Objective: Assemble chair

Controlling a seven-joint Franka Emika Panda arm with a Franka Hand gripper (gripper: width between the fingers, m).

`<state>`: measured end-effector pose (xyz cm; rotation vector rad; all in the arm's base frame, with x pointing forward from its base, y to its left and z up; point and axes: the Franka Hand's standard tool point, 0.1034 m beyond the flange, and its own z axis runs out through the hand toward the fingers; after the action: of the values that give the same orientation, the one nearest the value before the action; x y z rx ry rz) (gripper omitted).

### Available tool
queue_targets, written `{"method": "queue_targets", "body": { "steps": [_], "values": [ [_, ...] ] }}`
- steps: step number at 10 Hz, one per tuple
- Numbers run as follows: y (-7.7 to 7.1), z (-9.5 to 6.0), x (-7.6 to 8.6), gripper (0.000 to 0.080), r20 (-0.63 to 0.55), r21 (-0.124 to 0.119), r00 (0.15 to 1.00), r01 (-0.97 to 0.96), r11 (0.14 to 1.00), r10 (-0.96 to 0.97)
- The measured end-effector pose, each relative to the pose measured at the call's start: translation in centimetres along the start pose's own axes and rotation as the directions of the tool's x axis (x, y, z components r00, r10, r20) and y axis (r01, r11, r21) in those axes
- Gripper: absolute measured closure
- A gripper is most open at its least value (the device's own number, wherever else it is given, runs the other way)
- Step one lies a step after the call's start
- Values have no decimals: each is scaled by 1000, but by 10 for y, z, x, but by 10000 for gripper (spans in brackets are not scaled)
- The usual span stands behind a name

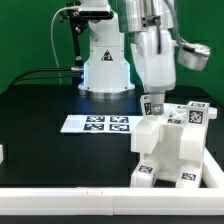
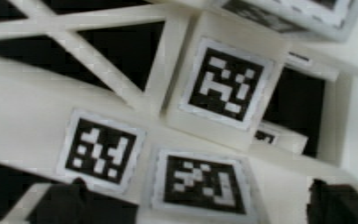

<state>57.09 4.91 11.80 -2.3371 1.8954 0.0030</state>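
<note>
The chair [image 1: 176, 146] is a blocky stack of matte white parts with black-and-white tags, standing on the black table toward the exterior view's right. My gripper [image 1: 150, 108] hangs straight down over the chair's upper end nearest the exterior view's left, close to a small tagged piece there. In the wrist view, tagged white panels [image 2: 220, 85] fill the picture. The gripper [image 2: 202, 205] shows two dark fingertips [image 2: 62, 203] set wide apart, with a tagged white face lying between them. The jaws are open and grip nothing.
The marker board [image 1: 97, 124] lies flat on the table just beside the chair, toward the exterior view's left. The arm's base [image 1: 105, 66] stands behind it. A small white piece [image 1: 2, 155] shows at the exterior view's left edge. A white rim [image 1: 70, 206] bounds the table's front.
</note>
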Motion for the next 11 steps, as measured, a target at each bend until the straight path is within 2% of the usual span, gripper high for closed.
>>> {"method": "queue_targets", "body": {
  "steps": [1, 4, 5, 6, 7, 8, 9, 10, 11],
  "values": [
    [-1, -1, 0, 159, 1, 3, 984, 178, 984, -178],
    [0, 1, 0, 151, 1, 0, 941, 338, 941, -338],
    [0, 1, 0, 151, -2, -4, 873, 488, 873, -488],
    [-1, 0, 0, 151, -1, -3, 755, 656, 755, -656],
    [-1, 0, 0, 151, -1, -2, 723, 691, 723, -691],
    [0, 1, 0, 151, 0, -2, 733, 680, 733, -680],
    [0, 1, 0, 243, 1, -3, 746, 666, 746, -666],
    [0, 2, 0, 243, 1, -3, 753, 658, 753, -658],
    [0, 2, 0, 445, 2, -3, 792, 610, 792, -610]
  ]
}}
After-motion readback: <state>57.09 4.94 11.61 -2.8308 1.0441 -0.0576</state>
